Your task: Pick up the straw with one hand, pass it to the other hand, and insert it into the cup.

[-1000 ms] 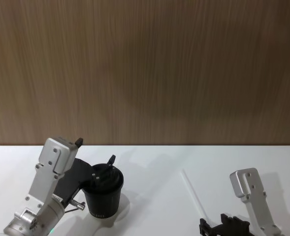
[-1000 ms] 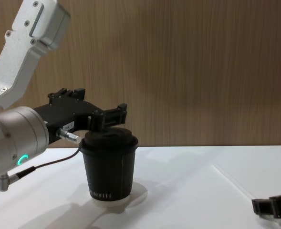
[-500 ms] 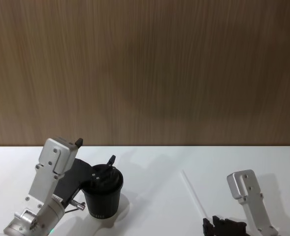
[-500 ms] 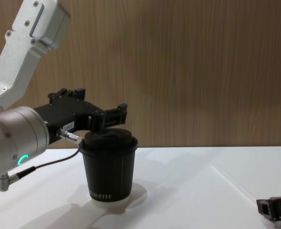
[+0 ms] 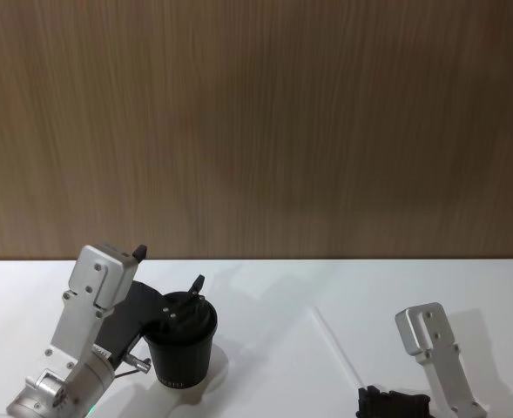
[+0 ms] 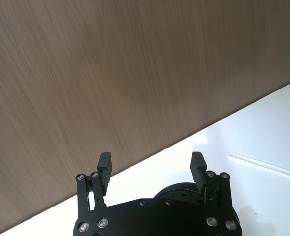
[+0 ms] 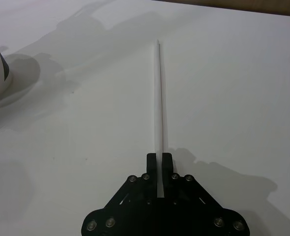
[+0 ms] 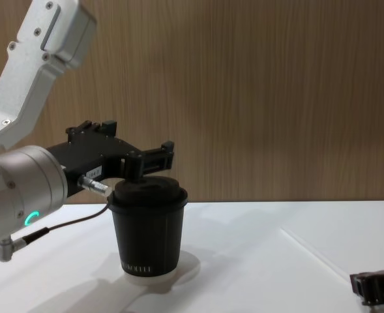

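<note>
Reaching in at the bottom edge of the head view, the right gripper [image 5: 369, 403] is cut off by the frame, and its fingers cannot be made out there. In the chest view a dark end of it is seen low at the right corner. The right wrist view settles the matter: the two black fingers [image 7: 153, 163] are pressed together on the near end of the straw [image 7: 158, 98], which is pinched between them and runs straight away over the white table [image 7: 243, 73]. Whether the far tip is touching the table cannot be told. In the head view the straw is seen as a thin pale line well to the right of the cup [image 5: 179, 353], apart from it. The cup is closed by its black domed lid [image 8: 147, 190], so its inside is hidden. The left gripper [image 6: 151, 165] is poised just above the lid with its fingers spread wide; contact with the lid cannot be judged. White lettering near the cup's base is seen in the chest view but cannot be read.
</note>
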`<state>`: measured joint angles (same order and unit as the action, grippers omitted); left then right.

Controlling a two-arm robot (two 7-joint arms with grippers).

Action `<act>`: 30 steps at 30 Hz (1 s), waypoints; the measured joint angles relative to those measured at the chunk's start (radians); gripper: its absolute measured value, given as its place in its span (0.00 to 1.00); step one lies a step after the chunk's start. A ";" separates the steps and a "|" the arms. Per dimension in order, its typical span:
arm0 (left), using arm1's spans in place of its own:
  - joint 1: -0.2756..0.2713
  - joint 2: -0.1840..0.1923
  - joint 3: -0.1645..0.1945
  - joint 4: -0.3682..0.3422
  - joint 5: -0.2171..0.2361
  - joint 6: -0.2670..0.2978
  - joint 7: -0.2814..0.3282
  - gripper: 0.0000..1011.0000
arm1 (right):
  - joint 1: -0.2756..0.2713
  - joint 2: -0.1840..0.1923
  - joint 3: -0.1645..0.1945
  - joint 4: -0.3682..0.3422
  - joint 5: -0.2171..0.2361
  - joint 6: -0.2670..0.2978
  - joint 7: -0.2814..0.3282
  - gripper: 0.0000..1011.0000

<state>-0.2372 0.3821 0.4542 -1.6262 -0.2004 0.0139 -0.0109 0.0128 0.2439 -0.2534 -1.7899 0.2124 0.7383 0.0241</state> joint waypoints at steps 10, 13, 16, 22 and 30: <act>0.000 0.000 0.000 0.000 0.000 0.000 0.000 0.99 | -0.003 -0.006 0.002 -0.005 -0.004 -0.016 0.009 0.03; 0.000 0.000 0.000 0.000 0.000 0.000 0.000 0.99 | -0.005 -0.009 0.007 -0.012 -0.007 -0.023 0.009 0.02; 0.000 0.000 0.000 0.000 0.000 0.000 0.000 0.99 | -0.006 -0.011 0.012 -0.019 -0.009 -0.032 0.009 0.01; 0.000 0.000 0.000 0.000 0.000 0.000 0.000 0.99 | -0.008 -0.016 0.025 -0.044 -0.015 -0.063 0.007 0.00; 0.000 0.000 0.000 0.000 0.000 0.000 0.000 0.99 | -0.008 -0.023 0.044 -0.083 -0.020 -0.106 0.004 0.00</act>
<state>-0.2372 0.3821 0.4542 -1.6262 -0.2004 0.0138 -0.0109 0.0052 0.2213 -0.2092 -1.8733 0.1920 0.6323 0.0277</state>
